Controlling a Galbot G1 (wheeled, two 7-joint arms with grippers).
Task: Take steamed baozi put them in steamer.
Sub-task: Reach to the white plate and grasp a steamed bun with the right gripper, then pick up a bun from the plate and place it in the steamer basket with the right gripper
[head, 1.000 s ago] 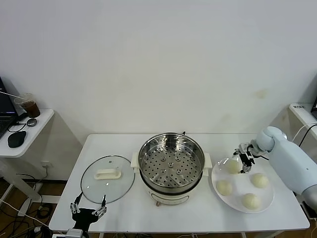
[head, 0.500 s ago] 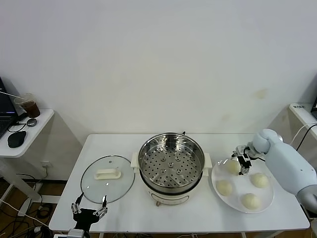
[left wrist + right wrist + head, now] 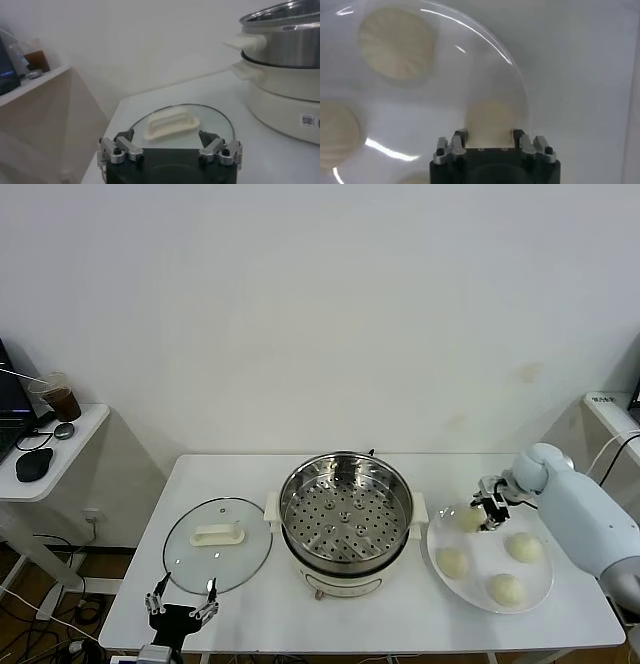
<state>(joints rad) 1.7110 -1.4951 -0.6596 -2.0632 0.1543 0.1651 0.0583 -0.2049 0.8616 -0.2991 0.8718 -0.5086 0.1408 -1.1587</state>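
Four steamed baozi (image 3: 488,551) sat on one white plate (image 3: 539,586) at the right of the surface (image 3: 400,614): one at the plate's rear-left (image 3: 466,518), one at the front-left (image 3: 453,562), one at the right (image 3: 524,547) and one at the front (image 3: 506,589). One steamer (image 3: 345,522) stood at the middle of the surface, its perforated tray holding no bun, on a white base with two side handles. One round glass lid (image 3: 217,544) with a white handle lay flat to the steamer's left.

The right pincer (image 3: 488,511) was at the rear-left bun; in the right wrist view its two fingers (image 3: 459,140) stood one on each side of that bun (image 3: 489,121) and pressed against it, holding it while it rested on the plate (image 3: 420,125). The left pincer (image 3: 179,604) hung wide at the front-left edge of the surface, near the lid and apart from it.

A small label with a square code (image 3: 307,120) was on the steamer's base; its writing was too small to read
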